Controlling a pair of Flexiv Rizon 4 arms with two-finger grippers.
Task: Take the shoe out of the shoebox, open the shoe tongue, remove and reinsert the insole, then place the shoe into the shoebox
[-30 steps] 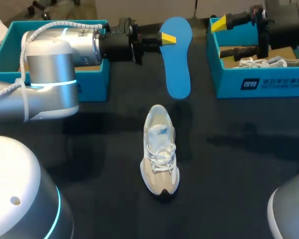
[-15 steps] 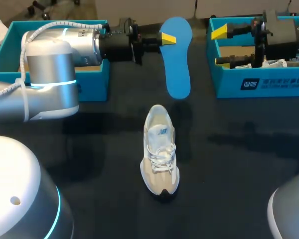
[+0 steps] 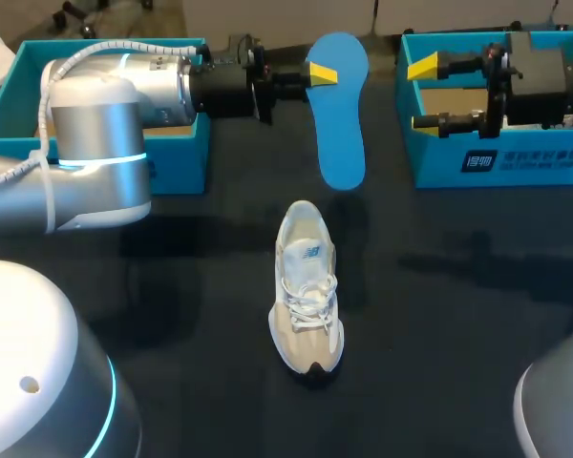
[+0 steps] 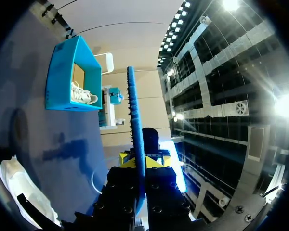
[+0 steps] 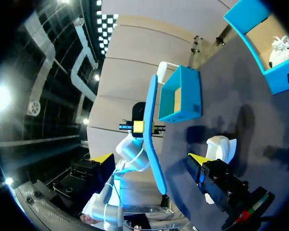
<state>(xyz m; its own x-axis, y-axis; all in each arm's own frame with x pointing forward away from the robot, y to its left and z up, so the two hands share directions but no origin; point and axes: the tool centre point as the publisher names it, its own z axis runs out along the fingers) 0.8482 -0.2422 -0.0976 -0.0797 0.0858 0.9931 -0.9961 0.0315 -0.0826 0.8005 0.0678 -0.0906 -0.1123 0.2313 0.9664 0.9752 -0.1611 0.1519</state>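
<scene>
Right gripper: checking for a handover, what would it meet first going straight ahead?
Likely the blue insole, held by the left gripper; it sits ahead of the right gripper, between its open fingers; depth unclear.

The gripper (image 4: 140, 161) gripped a blue insole (image 4: 135, 110) between its fingers (image 4: 126, 160), one yellow tip pressed against each face. The insole was seen edge-on and stood out straight ahead of the gripper as a thin blue strip. Farther ahead and to one side, a blue shoebox (image 4: 62, 72) sat on the dark tabletop (image 4: 38, 139), its open side toward the camera. A white shoe (image 4: 82, 94) lay inside it. Close beside the gripper, a white thing (image 4: 21, 187) lay on the tabletop, partly cut off, its kind unclear.
</scene>
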